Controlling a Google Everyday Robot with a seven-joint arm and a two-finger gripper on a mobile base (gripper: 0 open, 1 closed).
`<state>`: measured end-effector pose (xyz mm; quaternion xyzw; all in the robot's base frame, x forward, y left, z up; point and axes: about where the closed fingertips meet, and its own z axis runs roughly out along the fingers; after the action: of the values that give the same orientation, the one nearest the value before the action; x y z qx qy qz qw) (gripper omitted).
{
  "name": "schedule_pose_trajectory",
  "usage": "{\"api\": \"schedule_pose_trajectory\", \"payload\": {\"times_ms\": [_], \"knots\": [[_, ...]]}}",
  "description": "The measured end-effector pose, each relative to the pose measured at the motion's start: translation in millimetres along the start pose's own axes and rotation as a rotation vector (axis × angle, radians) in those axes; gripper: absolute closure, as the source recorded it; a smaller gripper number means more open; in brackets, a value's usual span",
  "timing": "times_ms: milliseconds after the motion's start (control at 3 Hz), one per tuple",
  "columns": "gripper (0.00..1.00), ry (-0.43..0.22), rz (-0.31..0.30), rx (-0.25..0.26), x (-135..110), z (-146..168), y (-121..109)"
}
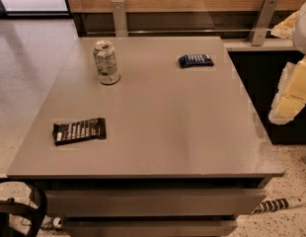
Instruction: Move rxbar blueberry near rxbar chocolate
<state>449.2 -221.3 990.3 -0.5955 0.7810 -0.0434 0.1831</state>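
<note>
Where the worktop [168, 132] runs toward its far right corner, the rxbar blueberry [196, 60] lies flat, set in a little from both the far edge and the right edge. It is a small dark blue rectangular wrapper with rows of white lettering on its upper face, and its long side runs roughly along the far edge. Nothing touches it.

A pale green and white can [106, 62] stands upright toward the far left corner, about level with the blue bar and well apart from it. The rxbar chocolate [79, 131] lies flat near the left edge, toward the near left corner. It is a black wrapper with white lettering, slightly longer than the blue one, and it sits diagonally across the grey surface from the blue bar, far from it.

Past the right edge, off the worktop and beside its middle stretch, hangs the cream-coloured gripper [291, 95], well clear of both bars. Its jaws stand fully open, and nothing is seen held in them.
</note>
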Motion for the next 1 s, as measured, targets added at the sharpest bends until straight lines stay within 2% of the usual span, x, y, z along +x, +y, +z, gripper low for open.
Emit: {"api": "schedule_pose_trajectory", "payload": {"times_ms": [333, 667, 1000], "knots": [[0.0, -0.074, 0.076, 0.033, 21.5, 6.5, -34.7], [0.0, -0.245, 0.161, 0.059, 40.5, 50.6, -74.9], [0.0, -0.516, 0.235, 0.124, 49.5, 88.8, -111.0]]}}
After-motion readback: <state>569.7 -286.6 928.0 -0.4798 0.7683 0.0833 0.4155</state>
